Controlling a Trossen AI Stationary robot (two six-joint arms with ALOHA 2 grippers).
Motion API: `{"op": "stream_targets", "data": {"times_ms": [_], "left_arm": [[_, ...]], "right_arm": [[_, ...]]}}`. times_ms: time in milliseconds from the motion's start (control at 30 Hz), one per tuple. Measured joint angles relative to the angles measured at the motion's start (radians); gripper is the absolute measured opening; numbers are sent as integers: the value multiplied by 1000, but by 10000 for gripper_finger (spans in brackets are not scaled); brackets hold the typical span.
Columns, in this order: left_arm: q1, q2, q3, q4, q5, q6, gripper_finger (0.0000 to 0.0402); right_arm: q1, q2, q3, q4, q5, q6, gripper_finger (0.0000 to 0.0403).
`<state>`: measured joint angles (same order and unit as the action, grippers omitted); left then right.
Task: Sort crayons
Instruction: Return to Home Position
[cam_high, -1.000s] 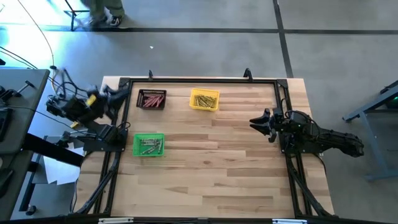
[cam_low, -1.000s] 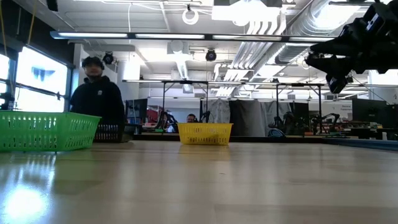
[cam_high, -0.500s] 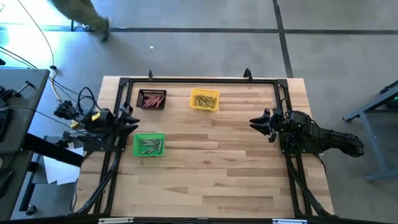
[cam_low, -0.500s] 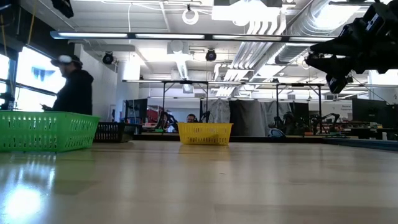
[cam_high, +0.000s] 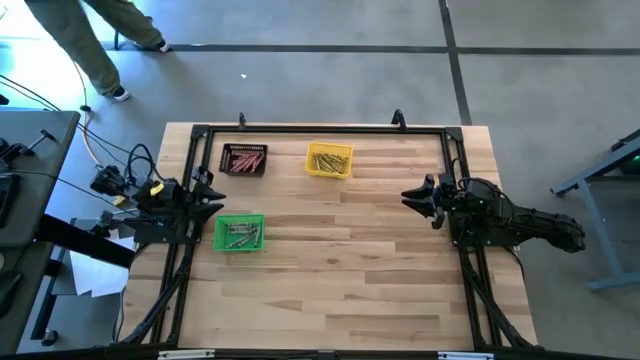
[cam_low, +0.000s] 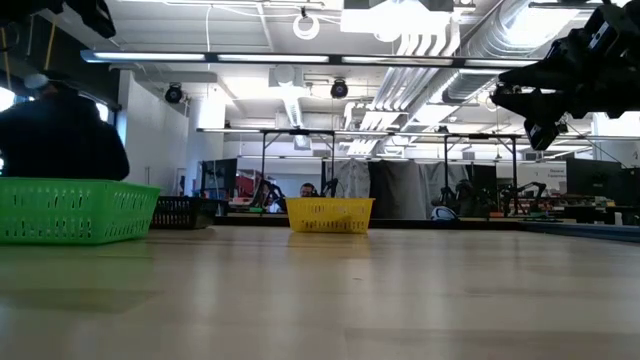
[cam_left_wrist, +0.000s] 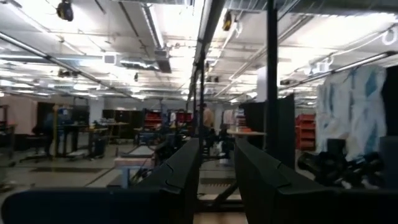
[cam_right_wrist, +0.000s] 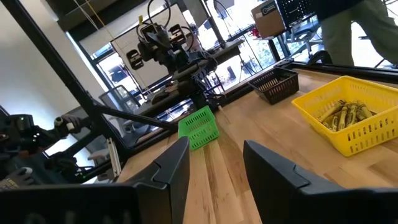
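At the bench (cam_high: 340, 290) edges, left hand (cam_high: 206, 190) and right hand (cam_high: 418, 197) sit fingers apart, empty; retraction should clear the green bin (cam_high: 217, 233).

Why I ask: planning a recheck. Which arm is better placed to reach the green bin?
Left. The left pincer sits beside the green bin; the right pincer waits across the table.

Crayons (cam_high: 328, 160) lie in three bins (cam_high: 239, 233) toward the table's (cam_high: 350, 270) left side.

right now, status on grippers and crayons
Left gripper open, empty, table's left edge. Right gripper open, empty, right edge. Crayons all binned. Nothing in the way.
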<state>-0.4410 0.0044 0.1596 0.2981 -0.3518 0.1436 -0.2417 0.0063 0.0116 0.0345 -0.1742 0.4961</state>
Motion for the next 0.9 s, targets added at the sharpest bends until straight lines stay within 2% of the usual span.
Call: {"op": "stream_targets", "data": {"times_ms": [200,400,533,733,833,900], "left_arm": [[94,0,0,-16,12,-9,87],[256,0,0,-69,67,-16,87],[349,0,0,-135,105,-93,87],[458,0,0,-249,224,-222,87],[503,0,-2,-258,251,-248,87],[540,0,-36,-189,276,-247,87]], "right_arm": [[0,0,0,0,0,-4,138],[0,0,0,0,0,-4,138],[0,0,0,0,0,-1,138],[0,0,0,0,0,0,138],[0,0,0,0,0,0,138],[0,0,0,0,0,0,138]]}}
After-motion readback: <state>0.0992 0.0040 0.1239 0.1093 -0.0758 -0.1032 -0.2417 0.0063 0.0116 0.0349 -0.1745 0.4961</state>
